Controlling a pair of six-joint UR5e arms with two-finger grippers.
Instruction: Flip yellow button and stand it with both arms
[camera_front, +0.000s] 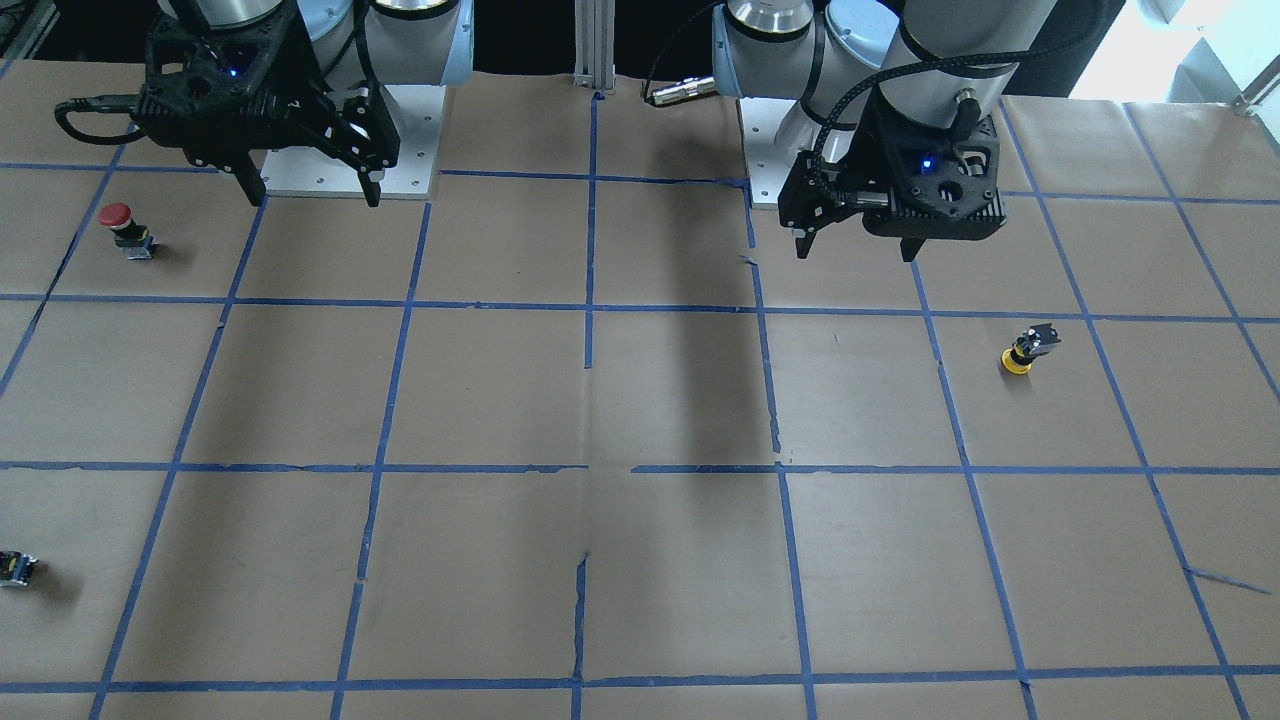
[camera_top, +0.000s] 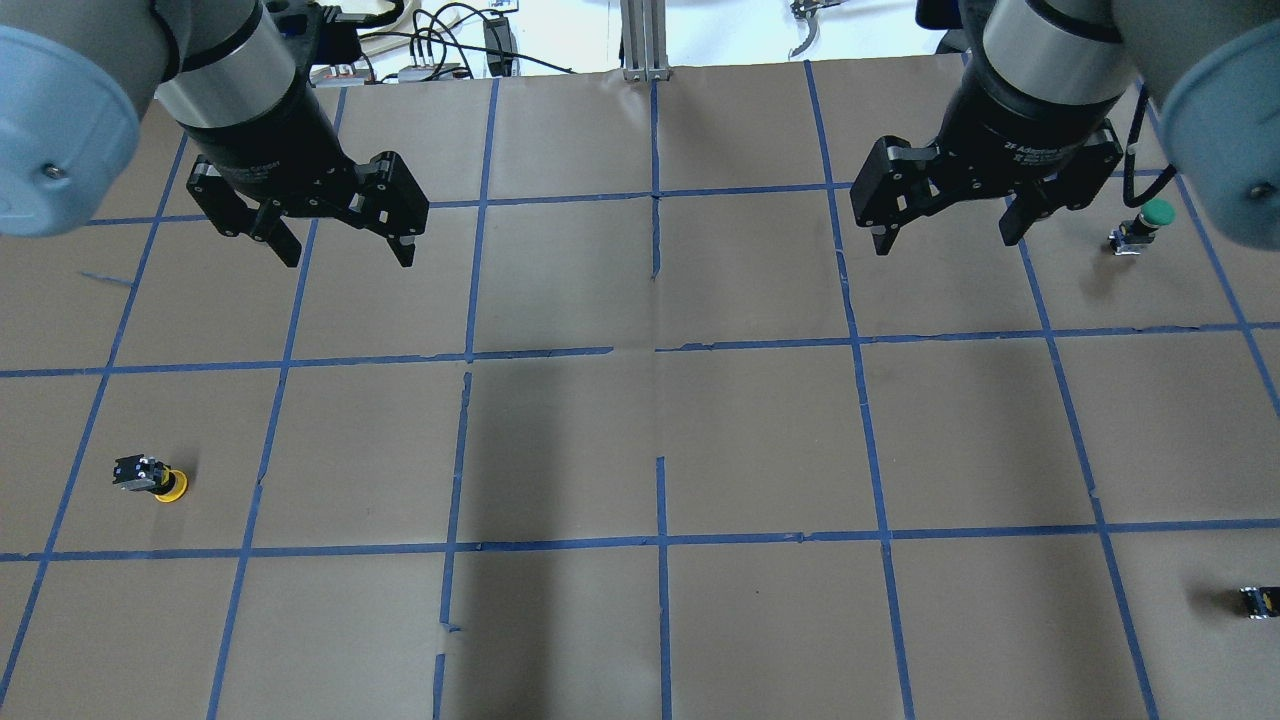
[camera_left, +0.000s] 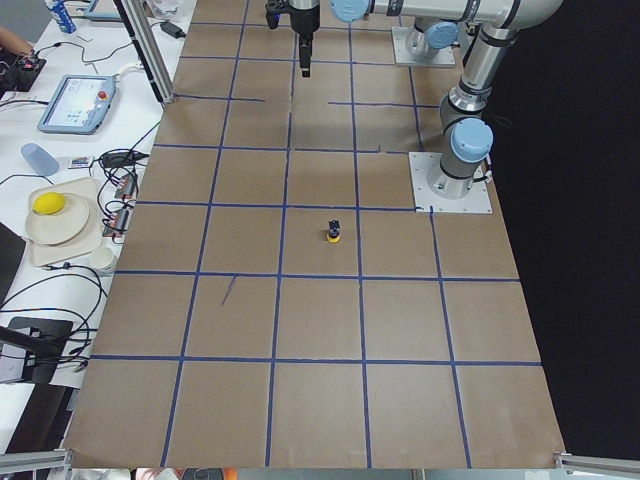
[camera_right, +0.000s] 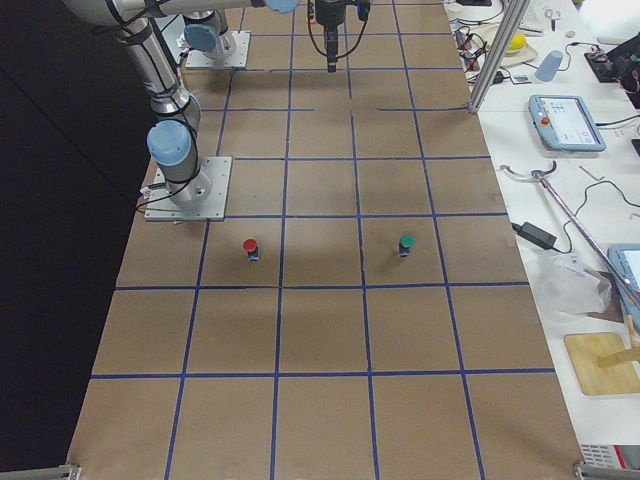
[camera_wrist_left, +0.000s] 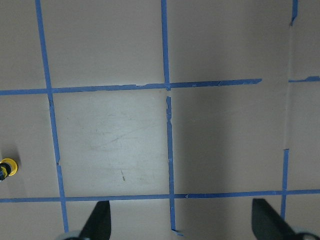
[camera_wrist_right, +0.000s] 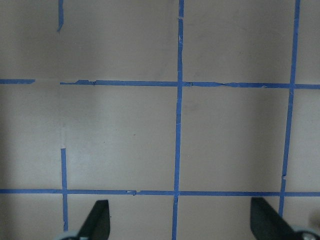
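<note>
Overhead exterior showed the yellow button (camera_top: 160, 480) at the left, apparently cap-down, hence the flip. My left gripper (camera_top: 348, 258) hung well apart from it, fingers spread to reach; my right gripper (camera_top: 945, 244), likewise spread, hovered for the second grasp.

This is a robot lab. Two grey arms (camera_left: 468, 95) are bolted through metal plates (camera_left: 478, 200) to a big desk (camera_left: 320, 400). The desk is covered in brown paper, and blue tape (camera_left: 277, 330) marks it into squares. In the left side view, a white bench (camera_left: 18, 135) runs from 8 to 11 o'clock. On it lie a pad (camera_left: 76, 102) with a screen and a red knob, loose wires (camera_left: 45, 285) and a cup (camera_left: 40, 158). A metal post (camera_left: 148, 55) stands at 11 o'clock. In the right side view, a second pad (camera_right: 566, 122) sits at 3 o'clock.
</note>
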